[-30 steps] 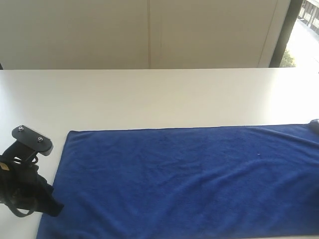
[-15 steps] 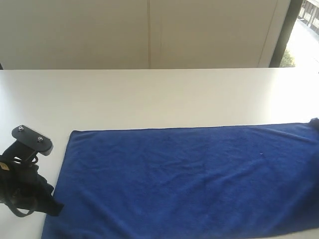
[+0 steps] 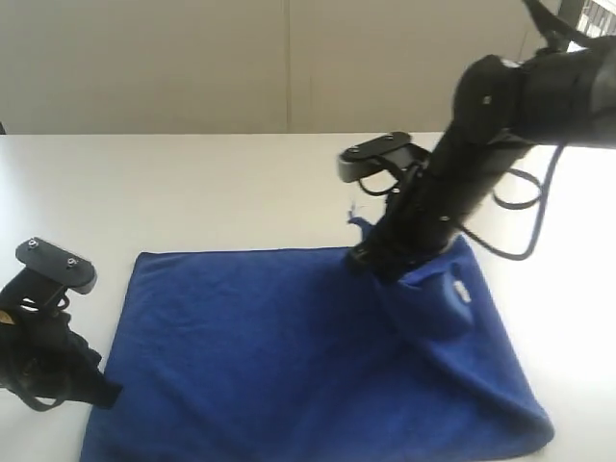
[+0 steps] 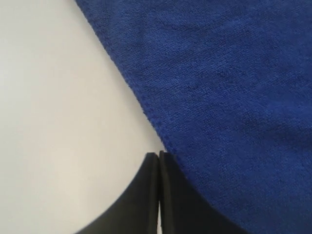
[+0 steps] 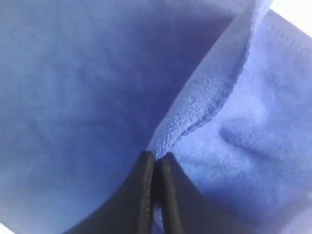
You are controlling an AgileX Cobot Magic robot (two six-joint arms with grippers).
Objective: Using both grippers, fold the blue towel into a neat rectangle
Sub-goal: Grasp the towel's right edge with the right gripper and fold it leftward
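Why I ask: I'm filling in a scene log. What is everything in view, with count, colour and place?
blue towel: one, royal blue, on the near part of the table, its right end raised and drawn toward the middle.
table: one, white, under the towel.
wall: one, beige, behind the table.
left gripper: one, black, fingers together at the towel's left edge.
right gripper: one, black, shut on the towel's raised edge.
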